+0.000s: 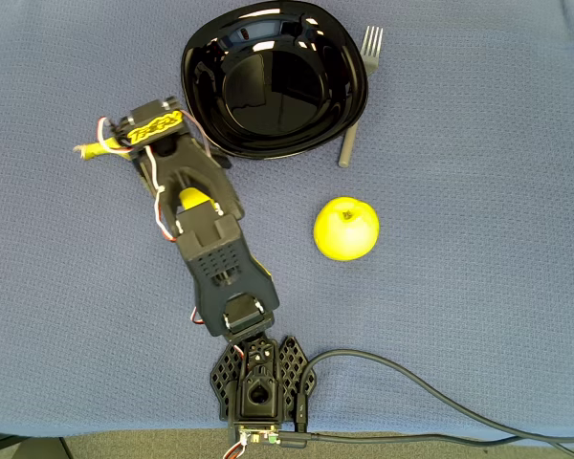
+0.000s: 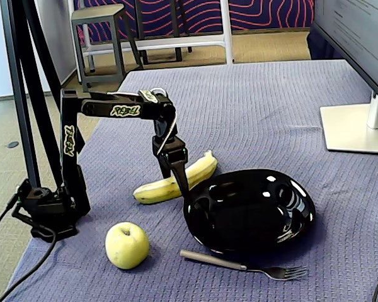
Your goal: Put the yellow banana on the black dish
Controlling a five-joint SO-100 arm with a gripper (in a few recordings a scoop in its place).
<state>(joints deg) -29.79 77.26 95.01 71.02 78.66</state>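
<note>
Banana not yet on the dish: you have the whole carry left.

Your gripper hangs over the yellow banana, which lies on the blue woven cloth just beside the glossy black dish; the jaws are partly spread, not pinching. The curved, smooth fruit looks unlifted; the rounded-square dish holds nothing.

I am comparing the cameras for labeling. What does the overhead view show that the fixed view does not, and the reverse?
Overhead view alone: the dish's full rounded-square outline.

Fixed view alone: nearly the whole banana lying on the cloth, with the gripper pointing down in front of it, plus a stool.

Both: the dish, apple, fork and arm; overhead shows the banana partly.
</note>
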